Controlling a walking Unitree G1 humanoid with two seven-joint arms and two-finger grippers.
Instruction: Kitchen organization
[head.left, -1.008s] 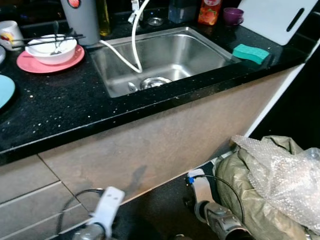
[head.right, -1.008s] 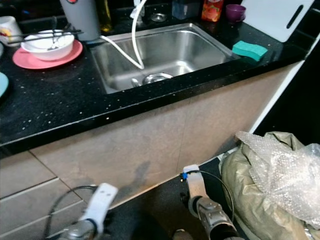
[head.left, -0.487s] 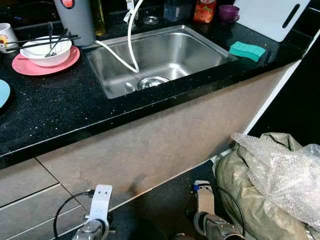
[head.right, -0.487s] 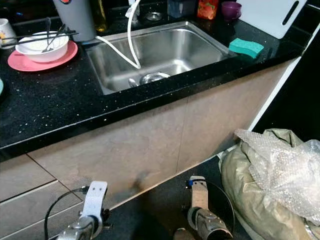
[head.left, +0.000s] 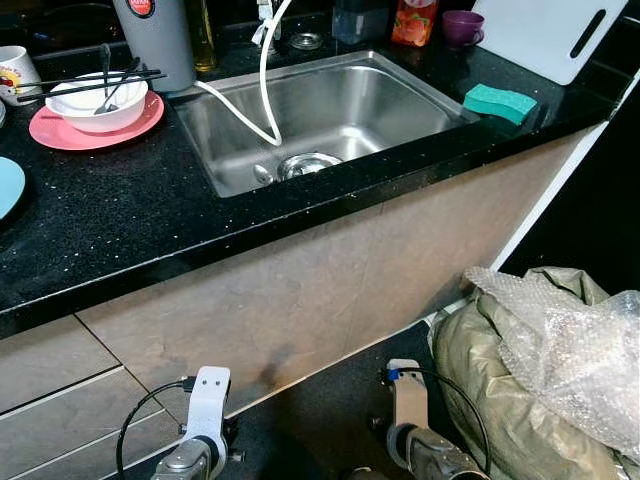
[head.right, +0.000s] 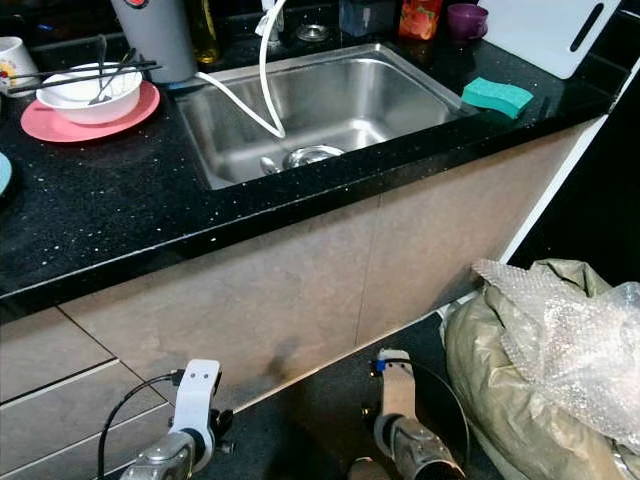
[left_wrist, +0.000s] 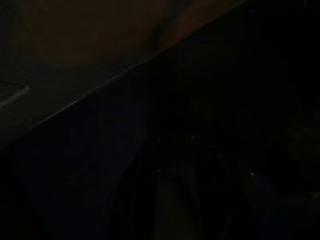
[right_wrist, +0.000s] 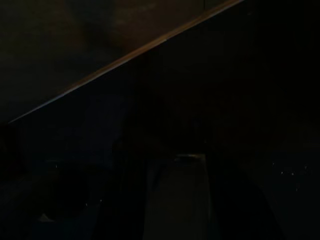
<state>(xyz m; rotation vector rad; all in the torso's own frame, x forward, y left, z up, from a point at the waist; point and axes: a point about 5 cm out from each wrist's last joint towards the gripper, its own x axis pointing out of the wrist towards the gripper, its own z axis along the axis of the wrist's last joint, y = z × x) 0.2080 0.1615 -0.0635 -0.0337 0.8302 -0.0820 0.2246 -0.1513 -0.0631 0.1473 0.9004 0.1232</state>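
Observation:
A black speckled counter (head.left: 120, 210) holds a steel sink (head.left: 380, 100) with a white hose (head.left: 262, 90) hanging into it. At the back left a white bowl (head.left: 95, 105) sits on a pink plate (head.left: 60, 130), with chopsticks (head.left: 60, 88) and a spoon resting across it. A green sponge (head.left: 500, 102) lies right of the sink. My left arm (head.left: 208, 395) and right arm (head.left: 405, 385) hang low before the cabinet front, well below the counter. Both wrist views are nearly black.
A grey canister (head.left: 155, 40), an orange bottle (head.left: 415, 22), a purple cup (head.left: 462, 27) and a white cutting board (head.left: 530, 35) line the back. A mug (head.left: 18, 72) and a blue plate (head.left: 8, 185) are at far left. A bag with bubble wrap (head.left: 560, 370) sits on the floor at right.
The camera has shifted slightly. Both arms have drawn a little lower and straighter in front of the cabinet. Nothing on the counter has moved.

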